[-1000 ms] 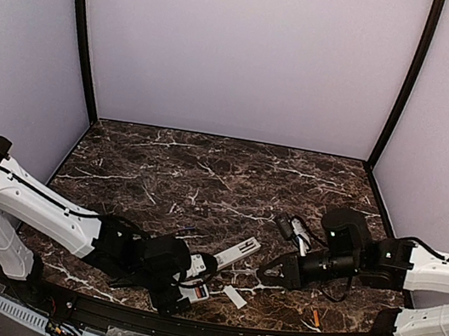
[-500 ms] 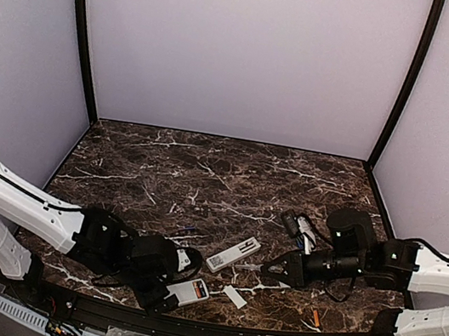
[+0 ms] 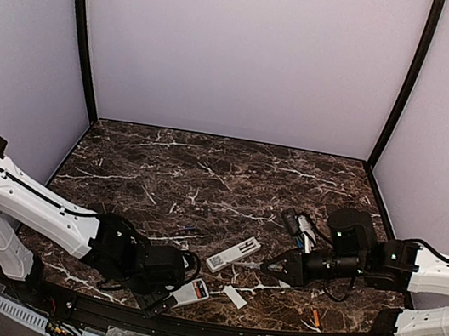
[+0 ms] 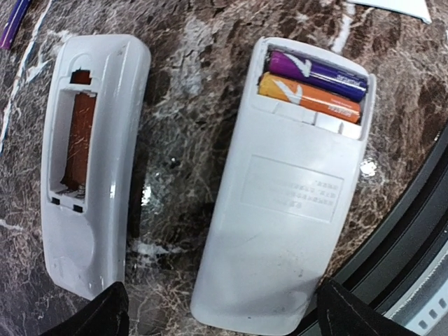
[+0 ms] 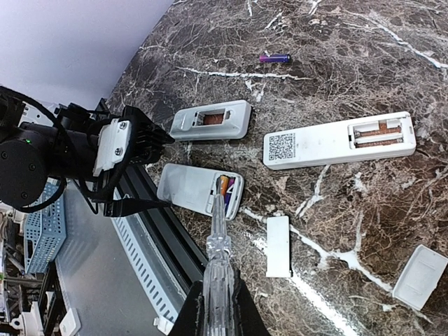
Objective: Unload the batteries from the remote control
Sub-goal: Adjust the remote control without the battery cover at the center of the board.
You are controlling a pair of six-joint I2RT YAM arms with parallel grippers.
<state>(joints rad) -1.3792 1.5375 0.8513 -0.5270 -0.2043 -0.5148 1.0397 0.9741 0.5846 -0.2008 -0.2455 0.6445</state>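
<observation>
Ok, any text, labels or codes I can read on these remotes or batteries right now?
No words can be read.
On the back of the wide remote, the label: fine print, too blurred to read.
On the batteries inside it: white marks only, no legible letters.
On the long remote, the scan code: a square pattern, no readable text beside it.

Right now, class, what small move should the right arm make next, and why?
Probably lower the tip of the clear-handled tool under one end of the orange battery and lever it up: the right gripper holds the tool pointing at the loaded white remote, whose open compartment holds that and the purple battery.
</observation>
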